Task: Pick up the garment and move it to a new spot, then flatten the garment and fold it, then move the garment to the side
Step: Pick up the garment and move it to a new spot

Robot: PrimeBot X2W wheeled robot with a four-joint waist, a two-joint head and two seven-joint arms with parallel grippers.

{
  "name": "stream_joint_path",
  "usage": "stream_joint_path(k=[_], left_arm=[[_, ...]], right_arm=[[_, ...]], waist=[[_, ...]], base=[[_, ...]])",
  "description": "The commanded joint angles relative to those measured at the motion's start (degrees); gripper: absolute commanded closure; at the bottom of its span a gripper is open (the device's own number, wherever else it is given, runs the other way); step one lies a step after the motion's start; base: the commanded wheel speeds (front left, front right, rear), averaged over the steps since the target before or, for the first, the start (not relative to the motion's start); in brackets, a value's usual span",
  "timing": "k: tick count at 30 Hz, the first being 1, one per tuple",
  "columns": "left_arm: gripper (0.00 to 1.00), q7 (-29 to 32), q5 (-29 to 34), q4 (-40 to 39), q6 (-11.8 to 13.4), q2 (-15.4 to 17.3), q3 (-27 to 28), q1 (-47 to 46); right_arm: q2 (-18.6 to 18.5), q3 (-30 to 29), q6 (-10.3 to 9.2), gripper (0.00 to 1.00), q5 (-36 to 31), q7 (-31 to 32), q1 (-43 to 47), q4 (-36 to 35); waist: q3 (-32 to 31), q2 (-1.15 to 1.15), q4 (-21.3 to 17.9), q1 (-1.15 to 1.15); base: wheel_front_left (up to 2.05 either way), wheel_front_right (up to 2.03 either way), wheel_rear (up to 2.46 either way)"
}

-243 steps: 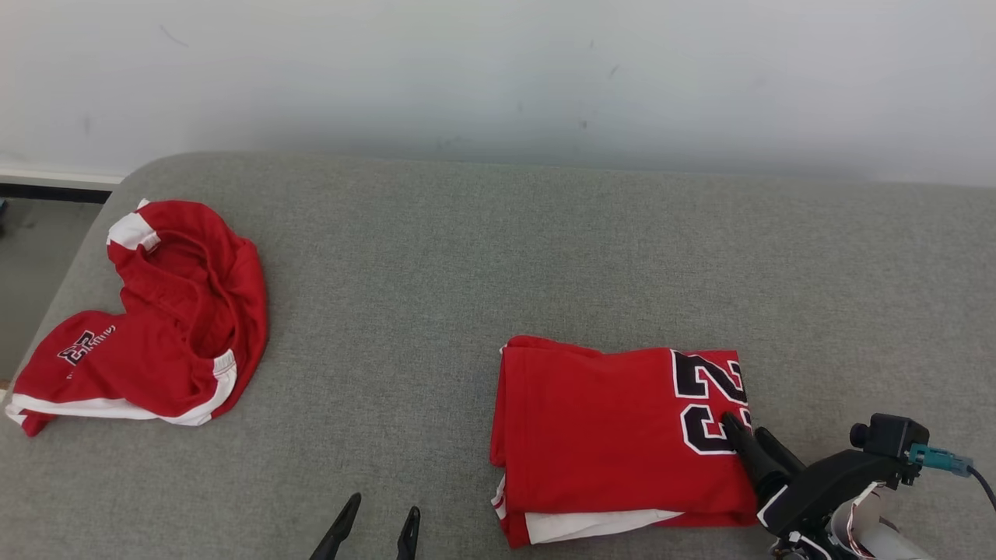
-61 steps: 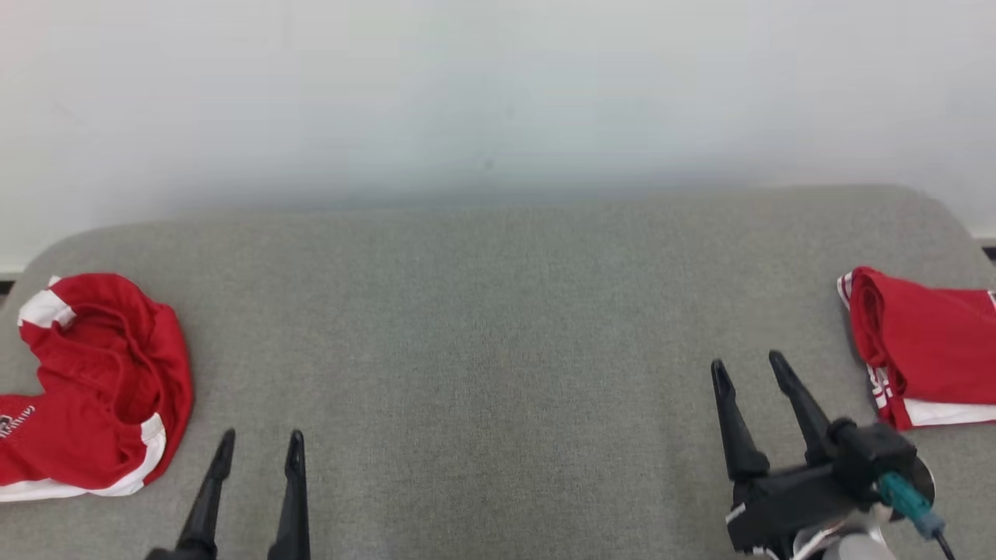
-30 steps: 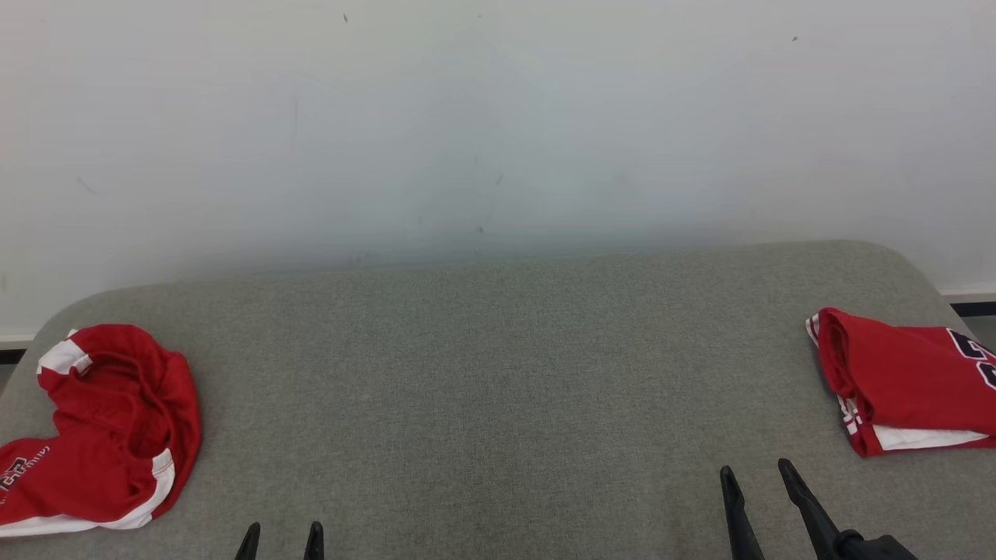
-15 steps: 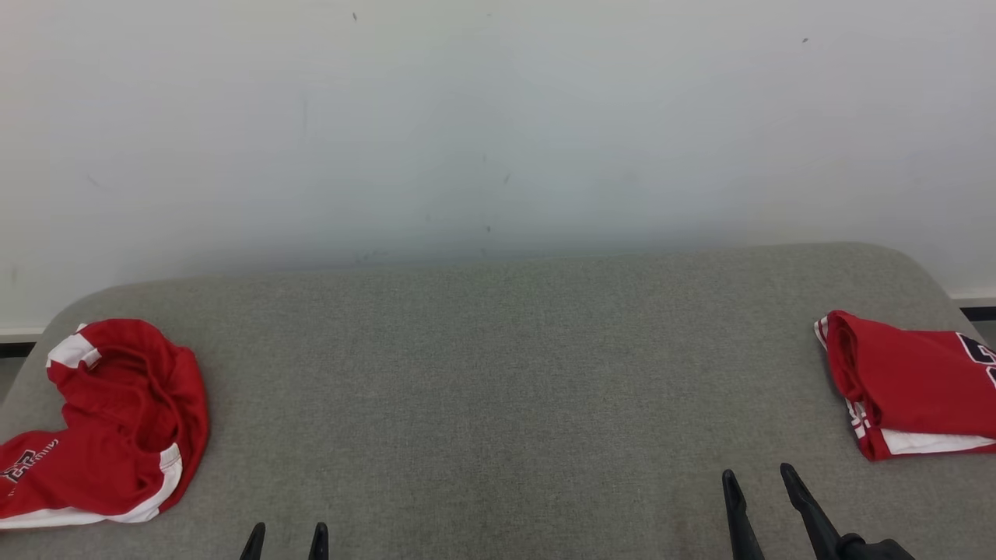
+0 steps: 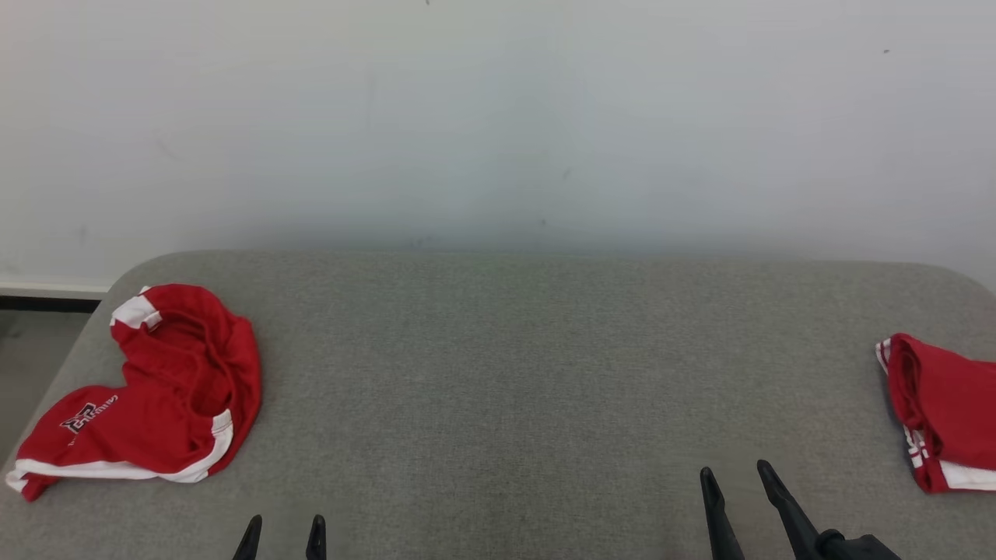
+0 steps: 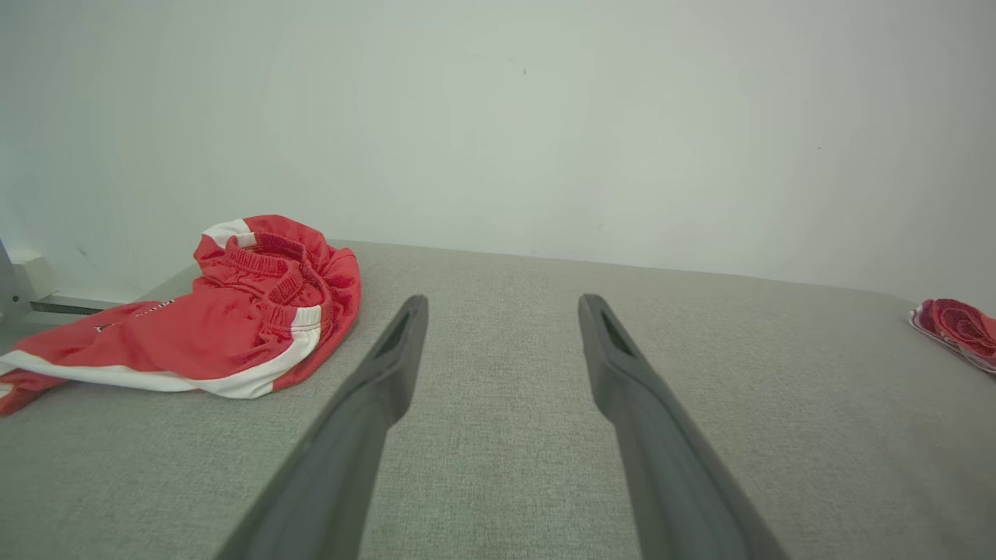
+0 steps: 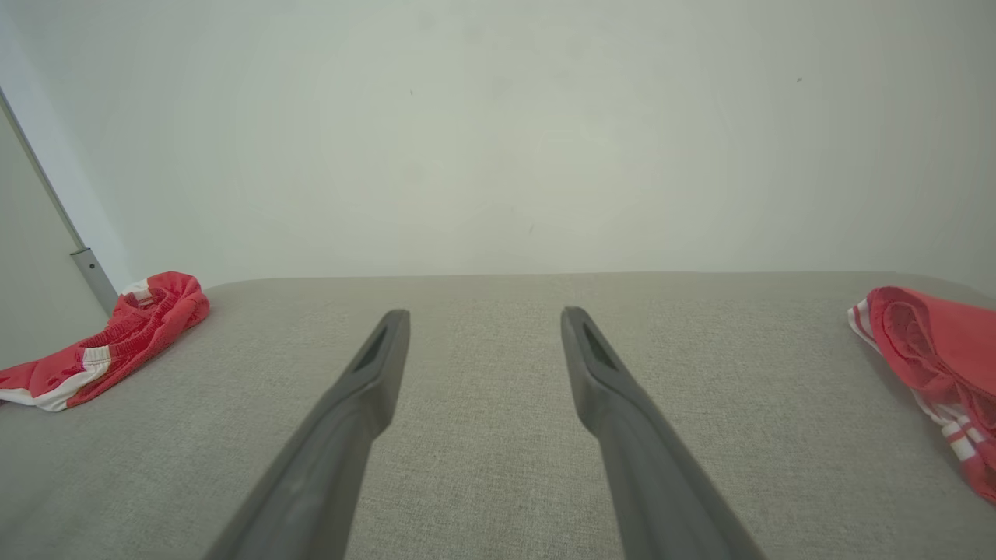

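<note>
Grey padded bench (image 5: pixel 506 365), set against a white wall (image 5: pixel 498 117). All places below are given by this bench.

1. Floor strip (image 5: pixel 31 350): off the bench's left end, with a dark skirting line (image 5: pixel 47 302) above it at the wall's foot.
2. Crumpled garment (image 5: pixel 148 397): red cloth with white bands and a small dark print. It lies bunched on the bench's left end, one corner reaching the left edge, free of both grippers.
3. Left gripper (image 5: pixel 286 521): over the bench's near edge, left of its middle, well apart from the crumpled garment. Fingers spread wide with nothing between them. The left wrist view shows bare bench fabric in the gap.
4. Right gripper (image 5: pixel 734 469): over the bench's near edge, right of its middle. Fingers likewise spread wide and empty, pointing toward the bench's far edge.
5. Folded garment (image 5: pixel 945 408): red with white striped edging, lying in a flat stack on the bench's right end. It is partly cut off by the frame and well apart from the right gripper.
</note>
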Motion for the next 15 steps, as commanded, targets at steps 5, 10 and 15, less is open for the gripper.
stream_joint_path(k=[5, 10, 15], left_arm=[[0.0, -0.2, 0.8, -0.4, 0.1, 0.0, 0.5, -0.6], [0.0, -0.2, 1.6, -0.5, 0.2, 0.0, 1.0, -0.5], [0.0, -0.2, 2.5, -0.9, -0.1, 0.0, 1.2, -0.6]], right_arm=[[-0.1, 1.2, -0.02, 0.0, 1.0, 0.0, -0.8, 0.1], [-0.1, 2.3, -0.02, 0.0, 1.4, 0.0, -1.2, 0.0], [0.2, 2.9, -0.02, 0.0, 1.8, 0.0, -0.9, 0.0]], waist=[[0.2, 0.0, 4.6, 0.0], [0.2, 0.0, 8.5, 0.0], [0.3, 0.0, 11.8, 0.0]], base=[[0.0, 0.0, 0.0], [0.0, 0.0, 0.0], [0.0, 0.0, 0.0]])
